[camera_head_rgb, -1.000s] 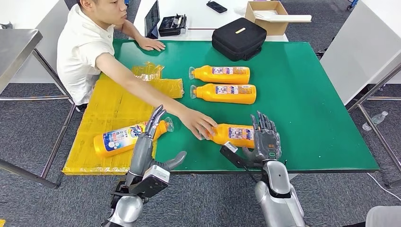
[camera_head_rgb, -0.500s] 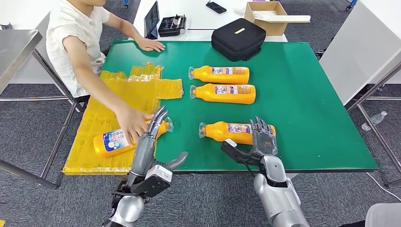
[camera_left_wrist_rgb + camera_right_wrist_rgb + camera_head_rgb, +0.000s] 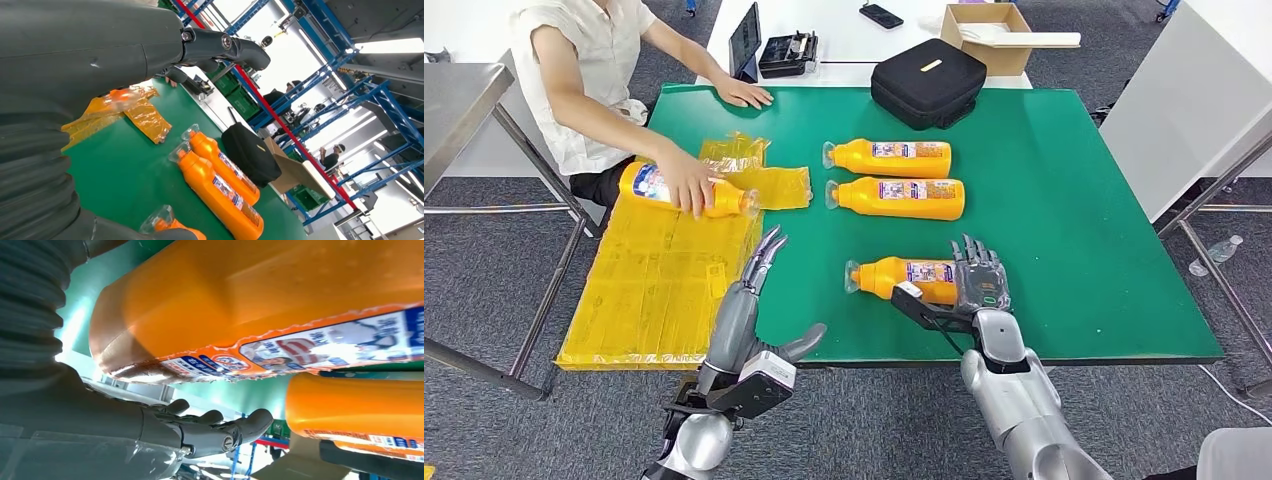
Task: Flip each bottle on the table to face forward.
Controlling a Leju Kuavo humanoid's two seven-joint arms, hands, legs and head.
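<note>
My right hand (image 3: 980,282) is spread over the near bottle (image 3: 904,277), no grasp yet. I wrap the body mid-way, then roll it slow. Left hand (image 3: 759,272) is released, w/ nothing in it.

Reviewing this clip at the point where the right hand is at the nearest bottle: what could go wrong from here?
1. The right hand is at the base end of the nearest bottle, which lies on its side; a push there could roll or slide it toward the two bottles behind.
2. A person's hand holds another bottle on the yellow sheet, near the open left hand; a reach could meet it.
</note>
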